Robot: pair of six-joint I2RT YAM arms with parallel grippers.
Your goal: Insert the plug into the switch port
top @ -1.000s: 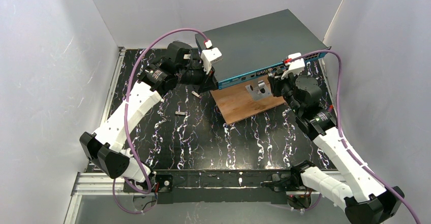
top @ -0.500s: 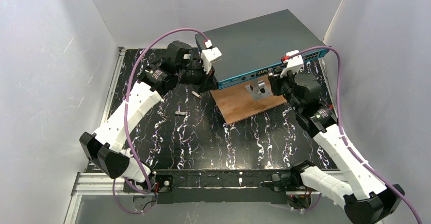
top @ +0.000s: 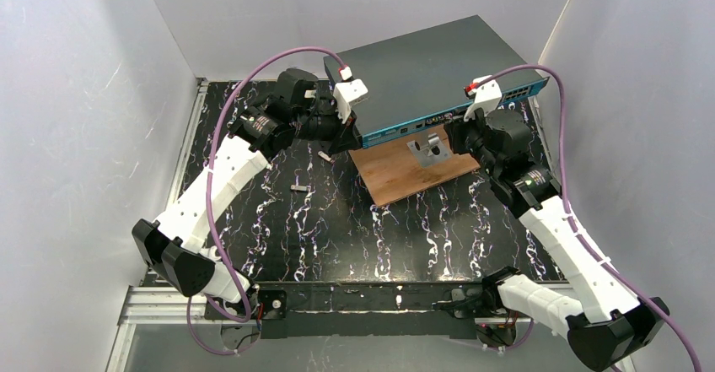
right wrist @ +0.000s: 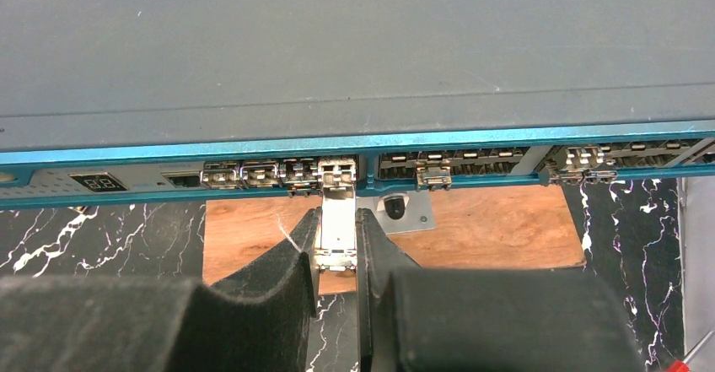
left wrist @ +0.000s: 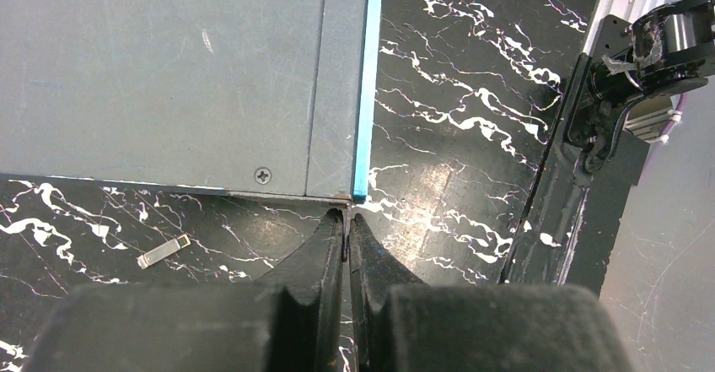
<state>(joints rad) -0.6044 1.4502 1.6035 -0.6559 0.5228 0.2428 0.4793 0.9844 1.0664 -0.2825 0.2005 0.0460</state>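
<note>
Overhead, the left claw (top: 347, 140) sits at the switch's (top: 430, 64) left front corner, and the right claw (top: 454, 132) faces its teal front. From the left wrist, that claw (left wrist: 346, 220) is clenched on nothing, its tips right at the switch corner straight ahead. From the right wrist, the right claw (right wrist: 337, 224) grasps the plug (right wrist: 338, 207), whose far end meets a socket of the switch just ahead, above the board (right wrist: 472, 237)

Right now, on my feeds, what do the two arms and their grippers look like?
The left arm and right arm have white shells on the links, black joints and bases. A purple cable runs along each, ending at a red connector on a white camera block at the wrist. The left gripper and right gripper have two matte black fingers each, tapering to thin tips.
</note>
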